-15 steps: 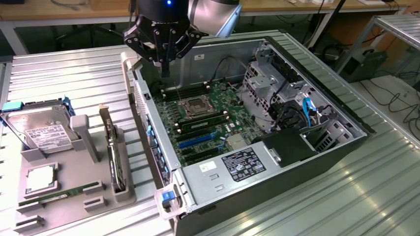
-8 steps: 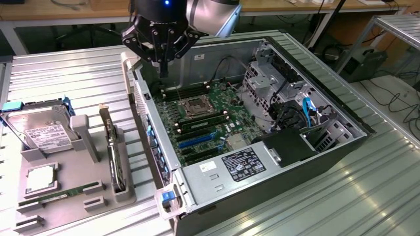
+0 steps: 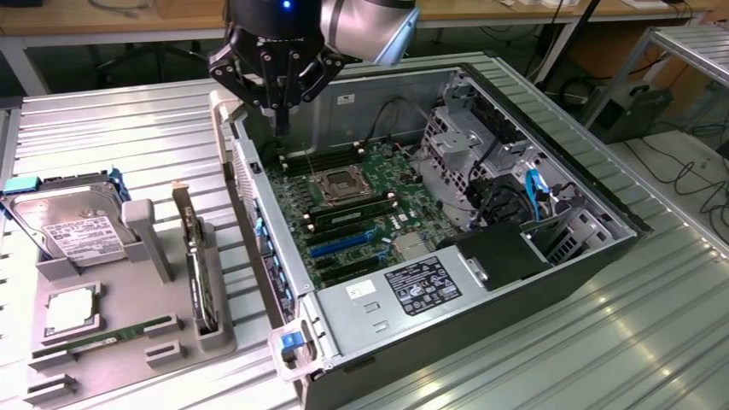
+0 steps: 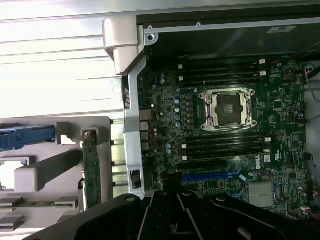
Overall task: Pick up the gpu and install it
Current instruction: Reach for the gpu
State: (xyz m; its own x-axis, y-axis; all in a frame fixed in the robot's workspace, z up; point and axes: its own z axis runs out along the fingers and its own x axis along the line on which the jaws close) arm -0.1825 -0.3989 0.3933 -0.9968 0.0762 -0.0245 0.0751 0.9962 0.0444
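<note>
Well, the gpu stands on edge in a slot of the grey holder at the exterior view's left, just beside the open computer case, with its pale bracket strip at the far end. It looks thin, stiff and light, but fragile. The exposed upper edge of the board, pinched across its two flat faces near the middle, seems the safest place to take hold, clear of the bracket and of the connector edge down in the slot. A crooked pull would probably bind it in the holder. On the same holder, further left, sit a hard drive and, nearer, a slim RAM stick. The gripper hangs well apart from the card, above the far left corner of the case, with its fingers drawn together on nothing. Below it lies the motherboard with its bare CPU socket and a blue expansion slot.
</note>
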